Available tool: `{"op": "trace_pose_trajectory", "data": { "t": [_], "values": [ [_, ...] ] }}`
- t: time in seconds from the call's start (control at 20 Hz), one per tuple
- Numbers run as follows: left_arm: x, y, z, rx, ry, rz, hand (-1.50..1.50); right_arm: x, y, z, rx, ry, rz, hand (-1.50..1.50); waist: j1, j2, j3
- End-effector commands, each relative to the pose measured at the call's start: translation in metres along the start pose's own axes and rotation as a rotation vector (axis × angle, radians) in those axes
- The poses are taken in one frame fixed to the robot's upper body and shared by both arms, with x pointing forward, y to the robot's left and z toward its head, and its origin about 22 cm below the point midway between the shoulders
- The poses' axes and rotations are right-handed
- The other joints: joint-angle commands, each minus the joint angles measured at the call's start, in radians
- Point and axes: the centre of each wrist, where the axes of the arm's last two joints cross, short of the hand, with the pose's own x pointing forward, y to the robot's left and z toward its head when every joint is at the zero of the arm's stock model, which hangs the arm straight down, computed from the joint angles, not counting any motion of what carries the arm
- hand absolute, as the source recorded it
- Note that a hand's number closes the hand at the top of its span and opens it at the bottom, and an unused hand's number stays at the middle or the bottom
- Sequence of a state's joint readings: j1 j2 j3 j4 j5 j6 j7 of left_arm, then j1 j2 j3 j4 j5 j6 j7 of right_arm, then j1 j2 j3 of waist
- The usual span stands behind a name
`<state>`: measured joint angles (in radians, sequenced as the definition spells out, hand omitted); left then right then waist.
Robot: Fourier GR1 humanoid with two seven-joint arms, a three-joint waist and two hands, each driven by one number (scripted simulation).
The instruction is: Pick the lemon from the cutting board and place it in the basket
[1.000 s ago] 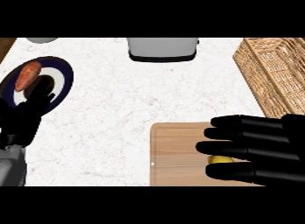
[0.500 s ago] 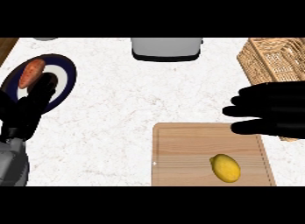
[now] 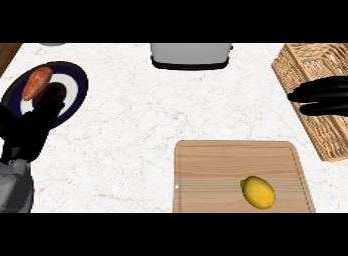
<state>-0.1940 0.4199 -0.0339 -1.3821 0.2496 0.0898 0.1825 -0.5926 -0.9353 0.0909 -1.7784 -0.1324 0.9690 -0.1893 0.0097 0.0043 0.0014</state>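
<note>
On the cutting board (image 3: 240, 176), head view: lemon (image 3: 258, 191) lay near its lower right, untouched | right hand (image 3: 330, 96) hovered empty over the basket (image 3: 317, 60), fingers straight | left hand (image 3: 28, 125) rested open, fingers up, beside the plate (image 3: 73, 85).

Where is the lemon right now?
In the head view the lemon lies on the cutting board, lower right, untouched; the right hand hovers over the basket.
</note>
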Motion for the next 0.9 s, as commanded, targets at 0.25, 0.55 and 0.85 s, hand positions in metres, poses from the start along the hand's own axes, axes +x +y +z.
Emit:
{"op": "trace_pose_trajectory", "data": {
  "t": [0.25, 0.55, 0.85],
  "values": [
    [-0.006, -0.008, 0.000, -0.003, -0.007, 0.008, 0.00, -0.040, 0.060, -0.021, 0.060, -0.125, -0.103, -1.50, 0.005, 0.002, 0.001],
    [0.013, 0.001, -0.008, -0.003, -0.007, 0.000, 0.00, -0.072, 0.098, -0.029, -0.001, -0.160, -0.135, -1.50, 0.009, 0.003, 0.001],
    [0.000, -0.001, -0.010, -0.010, 0.000, 0.007, 0.00, -0.092, 0.175, -0.050, -0.047, -0.206, -0.223, -1.50, -0.004, 0.002, 0.000]
  ]
}}
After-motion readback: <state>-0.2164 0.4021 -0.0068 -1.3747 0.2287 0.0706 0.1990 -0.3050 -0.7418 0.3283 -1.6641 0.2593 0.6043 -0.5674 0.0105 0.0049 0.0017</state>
